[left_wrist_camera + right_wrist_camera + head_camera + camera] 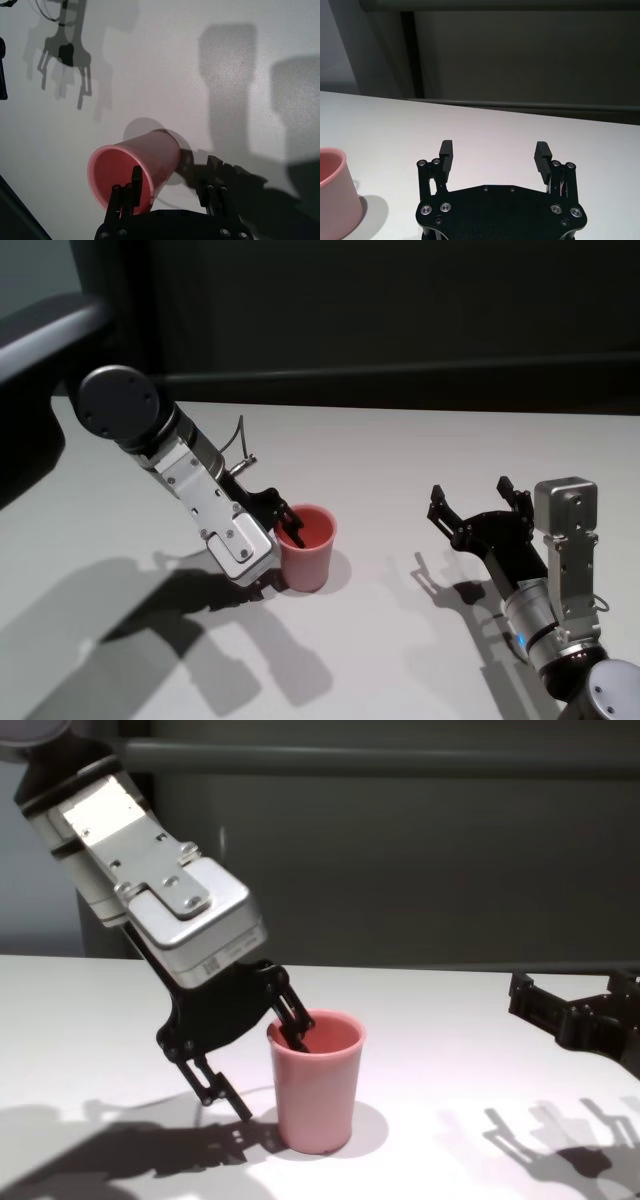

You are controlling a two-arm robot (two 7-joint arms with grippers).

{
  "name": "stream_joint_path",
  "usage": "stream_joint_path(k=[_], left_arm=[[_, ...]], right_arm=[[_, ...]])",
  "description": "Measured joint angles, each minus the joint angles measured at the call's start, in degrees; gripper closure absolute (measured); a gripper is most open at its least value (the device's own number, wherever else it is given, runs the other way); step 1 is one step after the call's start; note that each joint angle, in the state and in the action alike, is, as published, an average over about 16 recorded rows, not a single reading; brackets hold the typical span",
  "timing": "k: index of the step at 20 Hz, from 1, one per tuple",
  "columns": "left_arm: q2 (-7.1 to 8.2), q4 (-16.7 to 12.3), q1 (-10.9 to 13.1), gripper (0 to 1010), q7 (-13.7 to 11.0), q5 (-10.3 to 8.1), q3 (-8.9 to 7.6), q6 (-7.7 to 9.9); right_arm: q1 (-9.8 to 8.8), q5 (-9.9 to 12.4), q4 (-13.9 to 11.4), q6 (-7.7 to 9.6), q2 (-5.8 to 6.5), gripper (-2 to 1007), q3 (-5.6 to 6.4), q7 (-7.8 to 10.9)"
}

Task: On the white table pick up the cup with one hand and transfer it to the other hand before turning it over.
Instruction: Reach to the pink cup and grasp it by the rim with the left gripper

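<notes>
1 cup, 1 white table, 2 tools: left tool, right tool.

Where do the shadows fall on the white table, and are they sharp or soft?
Head view: the broad matte white table carries soft shadows of both arms, toward the near edge. Chest view: the small salmon-pink plastic cup has a faint shadow at its base. Left wrist view: the shadow of the open right gripper looks doubled.
</notes>
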Motion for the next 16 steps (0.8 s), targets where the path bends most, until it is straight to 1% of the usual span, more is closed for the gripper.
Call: stream_joint_path(k=[13, 16], left_arm=[[-0.14, 0.7, -0.9, 740, 0.6, -0.93, 1.29, 0.08], [-0.21, 1.0, -1.0, 822, 0.8, -1.37, 1.55, 0.08]], right_arm=[[0.00, 0.0, 0.0, 0.00, 0.00, 3, 0.00, 0.00], [0.00, 0.0, 0.0, 0.00, 0.00, 3, 0.00, 0.00]])
